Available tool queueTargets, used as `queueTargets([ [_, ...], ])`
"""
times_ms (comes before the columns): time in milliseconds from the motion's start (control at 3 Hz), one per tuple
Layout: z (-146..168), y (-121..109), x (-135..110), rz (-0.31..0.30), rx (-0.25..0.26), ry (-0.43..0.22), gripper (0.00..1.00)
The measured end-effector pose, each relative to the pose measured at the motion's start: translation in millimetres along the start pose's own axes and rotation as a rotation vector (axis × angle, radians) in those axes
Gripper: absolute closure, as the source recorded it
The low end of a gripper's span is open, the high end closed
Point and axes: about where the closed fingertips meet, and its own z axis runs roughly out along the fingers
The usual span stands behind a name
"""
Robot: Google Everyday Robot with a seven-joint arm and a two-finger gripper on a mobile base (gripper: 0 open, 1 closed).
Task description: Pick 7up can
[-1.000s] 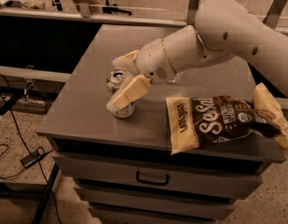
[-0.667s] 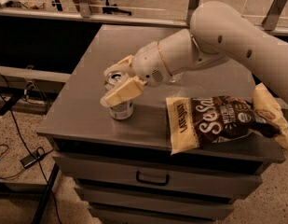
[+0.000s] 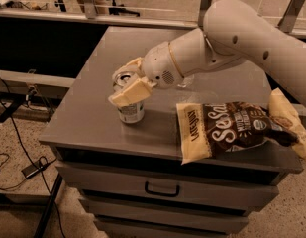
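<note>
The 7up can (image 3: pixel 129 109) stands upright on the grey cabinet top (image 3: pixel 88 118), near its front left. Its silver top with the pull tab shows between the fingers. My gripper (image 3: pixel 122 81) reaches in from the right and is down around the can's upper part. One cream finger (image 3: pixel 130 92) crosses in front of the can and the other (image 3: pixel 134 62) sits just behind it. The jaws look open, one on each side of the can. The can's base rests on the surface.
A brown and cream chip bag (image 3: pixel 231 128) lies on the cabinet's front right, close to the can. A clear object (image 3: pixel 186 81) shows partly behind my wrist. Drawers (image 3: pixel 160 189) are below. Cables (image 3: pixel 24 167) lie on the floor at the left.
My gripper has shifted slightly left and settled around the can's top. The can has stayed upright in the same spot on the cabinet.
</note>
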Motion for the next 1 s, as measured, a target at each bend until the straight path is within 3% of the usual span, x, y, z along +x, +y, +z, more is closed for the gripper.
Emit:
queueTargets([
  [333, -25, -9, -13, 0.003, 0.036, -0.019, 0.84],
  [667, -52, -14, -28, -0.012, 0.048, -0.052, 0.99],
  [1000, -54, -14, -32, -0.018, 0.048, -0.055, 1.0],
])
